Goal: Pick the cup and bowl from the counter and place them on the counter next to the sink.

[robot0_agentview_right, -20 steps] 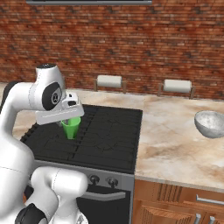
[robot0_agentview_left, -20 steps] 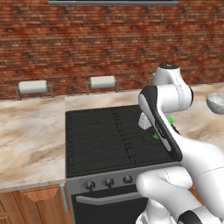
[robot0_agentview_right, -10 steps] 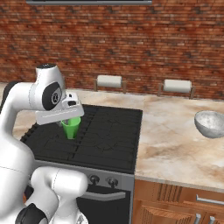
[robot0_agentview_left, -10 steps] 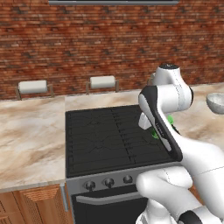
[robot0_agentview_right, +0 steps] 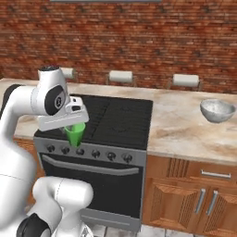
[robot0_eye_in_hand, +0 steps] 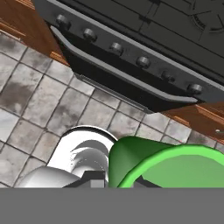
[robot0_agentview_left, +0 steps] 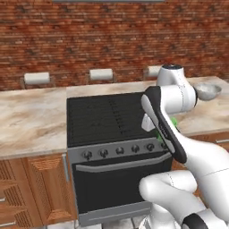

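Observation:
My gripper (robot0_agentview_right: 74, 126) is shut on the small green cup (robot0_agentview_right: 75, 134), holding it upright in the air at the front left edge of the black stove top. In the left base view only a sliver of the cup (robot0_agentview_left: 173, 121) peeks out behind my forearm. The hand view looks down past the cup (robot0_eye_in_hand: 175, 166) at the oven front and the tiled floor. The pale mottled bowl (robot0_agentview_right: 217, 111) sits on the marbled counter (robot0_agentview_right: 185, 132) to the right of the stove; it also shows as the bowl (robot0_agentview_left: 206, 91) at the far right. The sink is out of view.
The black stove (robot0_agentview_right: 118, 113) with a row of knobs and an oven door handle (robot0_eye_in_hand: 122, 74) stands between two counter stretches (robot0_agentview_left: 31, 120). Stool backrests show in front of the brick wall behind. Brown cabinets (robot0_agentview_right: 185, 203) run below the counter.
The whole scene has shifted upward and away in both base views, so the base has driven back a little. The arm and the held cup keep the same pose.

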Tool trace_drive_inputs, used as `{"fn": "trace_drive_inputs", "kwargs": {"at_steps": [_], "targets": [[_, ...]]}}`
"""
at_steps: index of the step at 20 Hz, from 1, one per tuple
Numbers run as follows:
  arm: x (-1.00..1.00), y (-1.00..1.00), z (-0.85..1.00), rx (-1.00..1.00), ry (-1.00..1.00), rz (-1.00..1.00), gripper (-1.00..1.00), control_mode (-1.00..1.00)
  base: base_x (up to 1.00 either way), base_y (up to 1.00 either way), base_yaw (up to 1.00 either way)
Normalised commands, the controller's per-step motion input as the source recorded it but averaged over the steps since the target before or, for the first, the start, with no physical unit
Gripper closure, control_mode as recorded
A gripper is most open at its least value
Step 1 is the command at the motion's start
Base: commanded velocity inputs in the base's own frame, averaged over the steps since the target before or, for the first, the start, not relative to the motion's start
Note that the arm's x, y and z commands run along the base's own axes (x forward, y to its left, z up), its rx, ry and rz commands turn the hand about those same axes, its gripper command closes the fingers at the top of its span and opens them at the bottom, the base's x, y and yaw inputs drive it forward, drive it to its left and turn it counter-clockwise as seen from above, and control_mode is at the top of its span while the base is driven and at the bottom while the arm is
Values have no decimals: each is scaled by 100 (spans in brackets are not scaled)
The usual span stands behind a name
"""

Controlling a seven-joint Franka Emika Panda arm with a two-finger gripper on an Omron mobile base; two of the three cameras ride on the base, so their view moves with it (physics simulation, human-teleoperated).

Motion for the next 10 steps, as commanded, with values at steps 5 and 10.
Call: {"fn": "trace_drive_inputs", "kwargs": {"at_steps": [5,10], "targets": [[0,0,0,0,0,0,100,100,8,4,6],[0,0,0,0,0,0,100,100,0,39,62]]}}
